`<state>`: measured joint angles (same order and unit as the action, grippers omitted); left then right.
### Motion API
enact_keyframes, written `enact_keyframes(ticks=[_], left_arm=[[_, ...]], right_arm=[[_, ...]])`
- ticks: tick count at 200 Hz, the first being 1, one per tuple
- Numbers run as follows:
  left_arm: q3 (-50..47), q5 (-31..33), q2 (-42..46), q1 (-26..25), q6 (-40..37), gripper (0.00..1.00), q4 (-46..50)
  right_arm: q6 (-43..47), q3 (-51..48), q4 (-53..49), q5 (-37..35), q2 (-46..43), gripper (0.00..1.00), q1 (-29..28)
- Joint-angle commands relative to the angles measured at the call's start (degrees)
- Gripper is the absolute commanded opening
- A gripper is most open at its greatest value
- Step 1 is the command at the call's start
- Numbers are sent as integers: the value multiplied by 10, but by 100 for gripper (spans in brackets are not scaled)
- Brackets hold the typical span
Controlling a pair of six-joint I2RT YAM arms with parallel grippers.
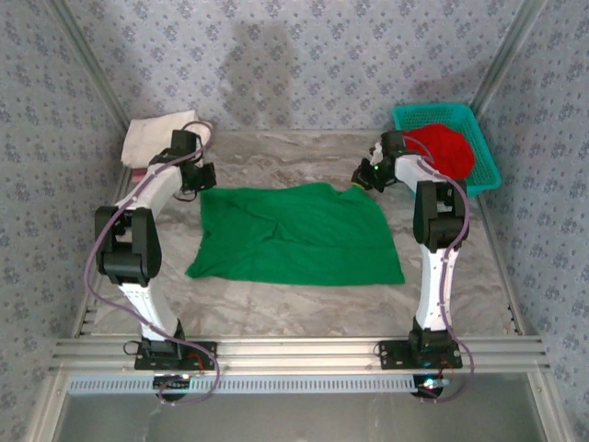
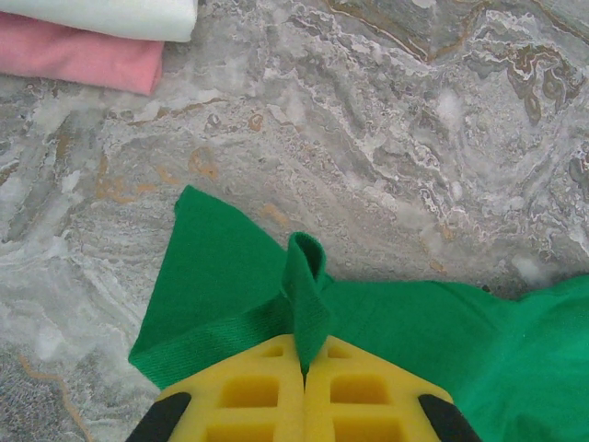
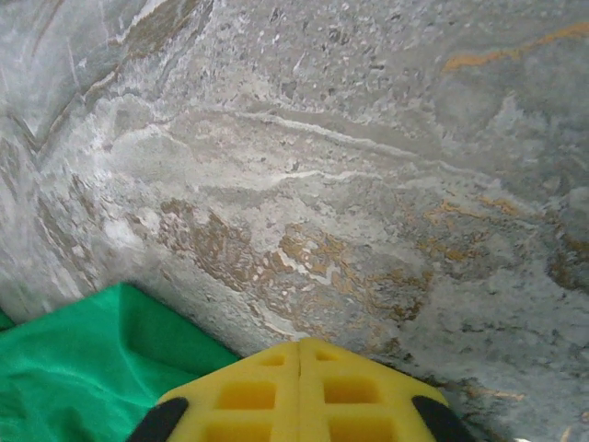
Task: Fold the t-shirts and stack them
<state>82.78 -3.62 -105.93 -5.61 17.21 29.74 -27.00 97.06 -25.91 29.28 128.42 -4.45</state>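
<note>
Beyond the left hand (image 2: 304, 357), up to its left and apart from it, the folded cream shirt (image 2: 101, 14) lies on the pink shirt (image 2: 83, 57). The left hand is clamped on a raised fold at the far left corner of the green shirt (image 1: 294, 235), which spreads on the worktop (image 1: 276, 157) between both hands. The right hand (image 3: 301, 350) has its pads pressed together, with green cloth just to its left. Near its right, the red shirt (image 1: 442, 152) is heaped in the basket (image 1: 486, 157).

I'm bolted to an aluminium rail (image 1: 294, 352) at the near edge of a marble-look table (image 1: 304, 304). Flower-patterned backdrop walls (image 1: 368, 55) box it in. This is a lab test cell.
</note>
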Motion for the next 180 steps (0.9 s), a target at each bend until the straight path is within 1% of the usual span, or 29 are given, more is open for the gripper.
enact_keyframes(ticks=[1, 34, 55, 87, 111, 132, 148, 166, 180], left_arm=[[16, -4, 12, 5, 1, 0, 0], [22, -1, 27, 5, -2, 0, 8], [22, -1, 35, 5, -4, 0, 15], [-2, 5, 54, 5, -4, 0, 15], [-18, 15, 64, 6, -7, 0, 19], [-18, 17, 65, 7, -9, 0, 24], [-13, 17, 64, 7, -12, 0, 25], [-6, 23, 59, 8, -18, 0, 17], [12, 28, 46, 9, -23, 0, 20]], right_arm=[[14, -22, -16, -20, -32, 0, 6], [52, -30, -14, -48, -79, 0, 7], [75, -56, 16, -24, -106, 0, 9], [108, -102, 45, 14, -131, 0, 10], [134, -149, 76, 21, -161, 0, 10], [164, -161, 75, -2, -182, 0, 11], [180, -172, 84, -43, -201, 0, 13], [203, -195, 129, -74, -220, 0, 11], [236, -226, 186, -100, -239, 0, 1]])
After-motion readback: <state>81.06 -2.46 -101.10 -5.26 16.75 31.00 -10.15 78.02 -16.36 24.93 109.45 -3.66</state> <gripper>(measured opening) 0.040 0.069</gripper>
